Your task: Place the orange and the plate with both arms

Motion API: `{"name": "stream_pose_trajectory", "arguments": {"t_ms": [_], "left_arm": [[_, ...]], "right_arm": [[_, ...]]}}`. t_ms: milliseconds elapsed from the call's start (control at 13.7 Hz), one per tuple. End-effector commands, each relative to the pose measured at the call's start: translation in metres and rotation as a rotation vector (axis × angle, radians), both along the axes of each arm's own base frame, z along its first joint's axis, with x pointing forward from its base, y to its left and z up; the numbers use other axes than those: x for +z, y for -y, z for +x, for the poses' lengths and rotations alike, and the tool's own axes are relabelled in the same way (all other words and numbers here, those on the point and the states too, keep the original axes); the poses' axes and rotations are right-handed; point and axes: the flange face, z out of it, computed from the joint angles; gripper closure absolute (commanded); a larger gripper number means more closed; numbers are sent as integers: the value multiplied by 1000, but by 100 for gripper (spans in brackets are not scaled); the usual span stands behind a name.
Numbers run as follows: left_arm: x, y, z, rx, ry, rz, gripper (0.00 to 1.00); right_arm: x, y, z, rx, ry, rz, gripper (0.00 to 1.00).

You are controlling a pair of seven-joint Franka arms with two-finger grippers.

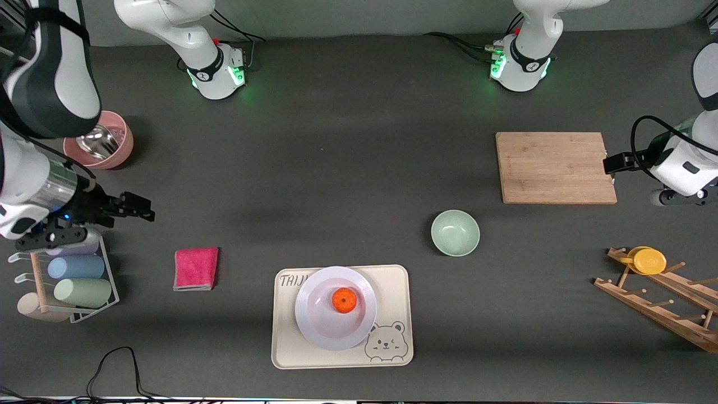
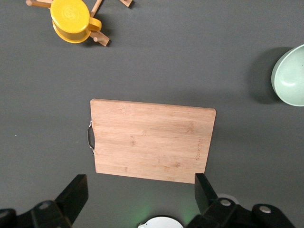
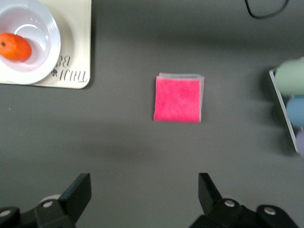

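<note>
1. Orange (image 1: 344,300) is what we find first: it sits in the well of the white plate (image 1: 314,328), and the right wrist view shows it there too (image 3: 15,46), a little off the plate's (image 3: 45,57) middle.
2. We see the plate resting on the cream bear tray (image 1: 395,292), near the front camera, about midway along the table.
3. We place the right gripper (image 1: 147,212) in the air over bare table beside the cup rack (image 1: 109,280), at the right arm's end. Its fingers (image 3: 76,194) stand wide apart and hold nothing.
4. We see a pink folded cloth (image 1: 195,268) lying between the cup rack and the tray, apart from both.
5. We find the left gripper (image 1: 611,164) over the edge of the wooden cutting board (image 1: 555,167), toward the left arm's end. Its fingers (image 2: 73,194) are spread wide and empty.
6. We note a pale-green bowl (image 1: 455,232) nearer the front camera than the board, and a yellow cup (image 1: 646,260) on a wooden rack (image 1: 662,306) at the left arm's end.
7. We also see a pink bowl (image 1: 120,148) with a metal inner near the right arm.
</note>
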Motion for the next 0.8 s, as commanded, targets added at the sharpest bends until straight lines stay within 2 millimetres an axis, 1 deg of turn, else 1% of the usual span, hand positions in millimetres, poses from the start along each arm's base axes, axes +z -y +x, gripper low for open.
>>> {"name": "stream_pose_trajectory", "arguments": {"t_ms": [0,73,146,292,438,584,730], "left_arm": [[0,0,-2,-1,9,1,0],[0,0,-2,-3,9,1,0],[1,0,-2,-1,10,-1,0],[4,-2,-2,4,15,0,0],[5,-2,-1,4,16,0,0],[7,-2,0,1,16,1,0],[15,0,2,-2,18,1,0]], "right_arm": [[20,-16,-26,-59,-29,-22,0],[33,-23,-35,-68,-27,-42,0],[38,-23,-43,-63,-29,-62,0],[43,-32,-54,-44,-22,-72,0],[46,-23,-54,-37,-17,-71,0],[48,-20,-54,-38,-14,-71,0],[51,-18,-56,-43,-12,-71,0]]}}
